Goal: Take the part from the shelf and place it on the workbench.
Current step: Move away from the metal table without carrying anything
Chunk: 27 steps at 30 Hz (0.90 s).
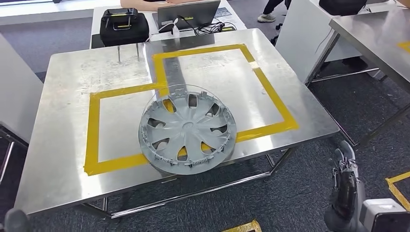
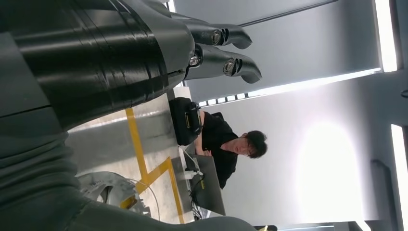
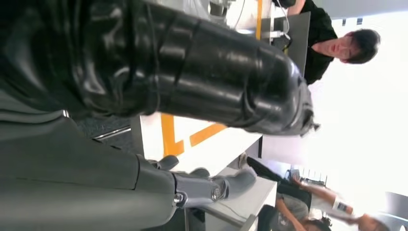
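Observation:
The part, a grey wheel cover (image 1: pixel 186 129), lies flat on the steel workbench (image 1: pixel 67 92), straddling the near line of the yellow tape outline (image 1: pixel 273 94). Its rim reaches close to the bench's front edge. My right hand (image 1: pixel 345 181) hangs low to the right of the bench, below its top, with nothing in it. The right wrist view shows that hand (image 3: pixel 192 86) with its thumb (image 3: pixel 211 188) apart from the dark fingers. My left hand (image 2: pixel 192 48) is held off the bench with its fingers (image 2: pixel 235 67) stretched out and empty; the wheel cover (image 2: pixel 103 190) shows behind it.
A black case (image 1: pixel 123 26) and a laptop (image 1: pixel 188 14) with cables stand at the bench's far edge, where a person (image 2: pixel 226 144) sits. A second steel table (image 1: pixel 372 34) stands at the right. Yellow tape marks (image 1: pixel 399 186) cross the carpet.

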Tool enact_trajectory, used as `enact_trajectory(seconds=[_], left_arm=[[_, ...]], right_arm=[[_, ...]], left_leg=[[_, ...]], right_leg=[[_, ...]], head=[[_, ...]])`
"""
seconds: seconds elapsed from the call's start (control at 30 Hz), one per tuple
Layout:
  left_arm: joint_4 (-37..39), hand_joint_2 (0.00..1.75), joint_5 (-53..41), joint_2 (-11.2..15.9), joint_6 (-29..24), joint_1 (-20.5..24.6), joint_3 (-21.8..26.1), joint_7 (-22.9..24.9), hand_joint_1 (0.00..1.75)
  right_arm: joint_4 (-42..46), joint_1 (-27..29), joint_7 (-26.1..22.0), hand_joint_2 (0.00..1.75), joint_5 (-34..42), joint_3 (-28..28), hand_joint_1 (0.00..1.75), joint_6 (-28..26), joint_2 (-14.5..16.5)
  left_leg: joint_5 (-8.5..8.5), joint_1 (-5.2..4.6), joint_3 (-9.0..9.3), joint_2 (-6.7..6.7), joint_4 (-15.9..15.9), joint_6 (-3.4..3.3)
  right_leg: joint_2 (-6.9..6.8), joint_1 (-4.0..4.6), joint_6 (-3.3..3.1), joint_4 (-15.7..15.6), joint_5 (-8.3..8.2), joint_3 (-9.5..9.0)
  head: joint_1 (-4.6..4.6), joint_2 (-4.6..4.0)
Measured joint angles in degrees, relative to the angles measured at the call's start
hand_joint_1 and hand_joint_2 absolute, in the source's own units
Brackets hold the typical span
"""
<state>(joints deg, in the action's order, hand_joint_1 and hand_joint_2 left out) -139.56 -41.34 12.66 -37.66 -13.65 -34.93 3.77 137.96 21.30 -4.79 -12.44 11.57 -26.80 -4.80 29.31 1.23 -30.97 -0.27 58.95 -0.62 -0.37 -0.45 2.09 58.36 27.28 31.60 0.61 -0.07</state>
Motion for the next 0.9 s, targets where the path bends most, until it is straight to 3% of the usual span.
enact_trajectory(seconds=[0.07,0.13,0.2,0.23,0.27,0.3,0.37,0.43,0.47,0.6,0.7,0.73,0.83,0.87,0.9], left_arm=[[0.00,0.00,0.02,0.00,0.00,-0.03,0.01,-0.03,0.00],[-0.01,0.00,0.03,0.01,0.00,-0.04,0.02,-0.07,0.00],[-0.01,0.00,0.05,0.02,0.00,-0.05,0.01,-0.12,0.00],[0.00,0.00,0.09,0.02,0.00,-0.05,0.01,-0.15,0.00],[0.01,0.00,0.13,0.02,0.00,-0.06,0.00,-0.20,0.00],[0.01,0.00,0.16,0.02,0.00,-0.06,0.00,-0.26,0.00],[0.01,0.00,0.22,0.02,0.00,-0.06,0.00,-0.44,0.00],[0.00,0.00,0.31,0.02,0.00,-0.05,0.00,-0.61,0.00],[-0.01,0.00,0.34,0.02,0.00,-0.04,0.00,-0.66,0.00],[-0.02,0.00,0.37,0.09,0.00,-0.04,-0.04,-0.80,0.00],[-0.12,0.00,0.43,0.15,0.00,0.01,-0.08,-0.91,0.00],[-0.15,0.00,0.47,0.15,0.00,0.03,-0.09,-0.94,0.00],[-0.11,0.00,0.62,0.15,0.00,0.02,-0.09,-0.96,0.00],[-0.09,0.00,0.67,0.15,0.00,0.02,-0.09,-0.97,0.00],[-0.07,0.00,0.75,0.15,0.00,0.02,-0.09,-0.98,0.00]], right_arm=[[-0.01,-0.01,-0.01,0.00,0.00,0.04,0.00,0.00,-0.02],[-0.02,-0.03,-0.03,0.00,0.00,0.08,0.00,0.00,-0.04],[-0.03,-0.05,-0.07,0.00,0.01,0.12,0.00,0.00,-0.05],[-0.07,-0.04,-0.08,0.00,0.02,0.14,0.00,0.00,-0.05],[-0.13,-0.02,-0.08,0.00,0.02,0.16,0.00,0.00,-0.06],[-0.18,-0.01,-0.09,0.00,0.02,0.17,0.00,0.00,-0.07],[-0.26,-0.06,-0.15,0.00,-0.03,0.20,0.00,0.00,-0.08],[-0.24,-0.14,-0.42,0.00,-0.01,0.24,0.00,0.00,-0.11],[-0.24,-0.16,-0.63,0.00,0.21,0.26,0.00,0.00,-0.15],[-0.26,-0.17,-1.82,0.00,2.01,0.44,0.00,0.00,-0.29],[-0.18,-0.17,-2.38,0.00,2.28,0.48,0.00,0.00,-0.35],[-0.15,-0.17,-2.50,0.00,2.27,0.48,0.00,0.01,-0.40],[-0.18,-0.11,-2.67,0.00,2.25,0.51,0.00,0.02,-0.53],[-0.19,-0.06,-2.67,0.00,2.25,0.52,0.00,0.02,-0.54],[-0.20,-0.04,-2.67,0.00,2.24,0.53,0.00,0.02,-0.55]], left_leg=[[-0.37,0.10,0.05,0.03,-0.12,-0.70],[-0.76,0.08,-0.21,0.09,-0.18,-1.27],[-1.07,-0.25,-0.78,0.13,-0.11,-1.66],[-1.18,-0.44,-1.01,0.14,-0.08,-1.76],[-1.26,-0.64,-1.14,0.14,-0.06,-1.83],[-1.32,-0.83,-1.17,0.14,-0.06,-1.87],[-1.45,-1.10,-1.12,0.15,-0.08,-1.84],[-1.71,-1.08,-1.38,0.20,-0.10,-1.51],[-1.73,-1.10,-1.58,0.25,0.00,-1.35],[-1.70,-1.26,-1.76,0.36,-0.23,-2.06],[-3.38,-0.99,0.54,0.55,-3.91,-2.77],[-4.10,-0.77,1.45,0.73,-5.21,-2.85],[-4.74,-0.44,1.64,1.46,-6.13,-2.62],[-4.61,-0.25,1.53,1.78,-5.95,-2.34],[-4.36,0.05,1.44,2.18,-5.58,-1.90]], right_leg=[[0.01,-0.14,0.69,1.65,0.94,0.89],[0.04,-0.22,1.15,7.02,4.25,2.92],[0.07,-0.24,1.12,13.63,7.74,5.12],[0.07,-0.21,0.95,15.37,8.31,5.65],[0.07,-0.12,0.66,15.20,7.81,5.32],[0.08,0.05,0.18,12.95,6.33,4.06],[0.05,0.59,-1.24,5.46,3.09,0.36],[-0.01,1.16,-2.30,0.52,2.16,-1.69],[-0.03,1.28,-2.41,-0.25,2.29,-1.82],[-0.01,0.88,0.06,-1.42,2.15,-1.99],[0.10,0.71,0.54,-1.48,2.42,-2.73],[0.25,0.62,0.74,0.30,3.54,-2.03],[0.38,-0.46,1.80,9.61,7.76,3.07],[0.34,-0.93,2.27,11.08,7.75,4.11],[0.23,-1.41,2.81,10.45,6.59,4.15]], head=[[-0.38,0.00],[-1.10,0.00],[-1.86,0.00],[-2.09,0.00],[-2.26,0.00],[-2.43,0.00],[-2.61,0.00],[-2.63,0.00],[-2.64,0.00],[-2.47,0.00],[-1.86,0.00],[-1.81,0.00],[-2.19,0.00],[-2.26,0.00],[-2.28,0.00]])
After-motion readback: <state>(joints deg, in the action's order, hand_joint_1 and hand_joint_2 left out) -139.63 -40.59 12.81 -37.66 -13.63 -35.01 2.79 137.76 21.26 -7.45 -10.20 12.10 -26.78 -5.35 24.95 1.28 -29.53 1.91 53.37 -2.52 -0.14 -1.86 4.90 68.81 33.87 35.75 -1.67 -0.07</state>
